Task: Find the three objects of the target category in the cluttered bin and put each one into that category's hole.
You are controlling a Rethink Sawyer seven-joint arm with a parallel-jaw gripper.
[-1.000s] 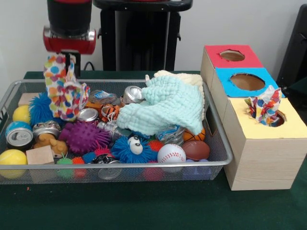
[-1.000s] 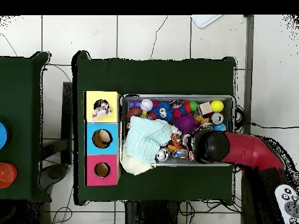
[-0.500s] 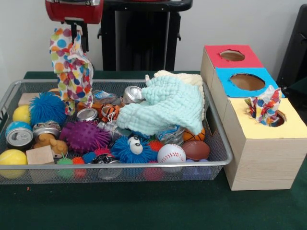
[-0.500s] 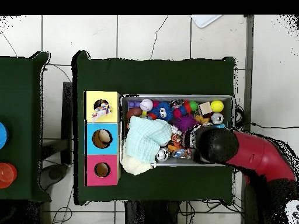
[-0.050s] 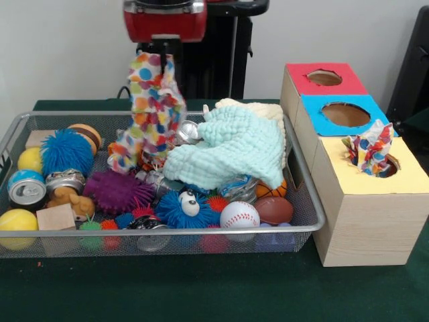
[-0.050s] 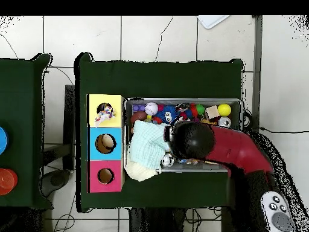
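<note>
The gripper [image 5: 163,52] is clamped on the top of a polka-dot cloth [image 5: 151,111], which hangs down over the middle of the wire bin [image 5: 303,180], its lower corner draping toward the toys on the left. To its right a mint-green cloth [image 5: 231,149] lies heaped over a cream cloth [image 5: 263,109] at the bin's far right. A second patterned cloth [image 5: 369,149] is stuffed into the hole of the yellow box [image 5: 365,201], nearest of three boxes, with the blue box [image 5: 342,114] and red box [image 5: 323,78] beyond. At the bin's near left lie a blue-topped can [image 5: 25,190] and a wooden block [image 5: 56,217]; any lettering on the can is probably too blurred to read. A baseball [image 5: 239,215] sits against the near rim.
</note>
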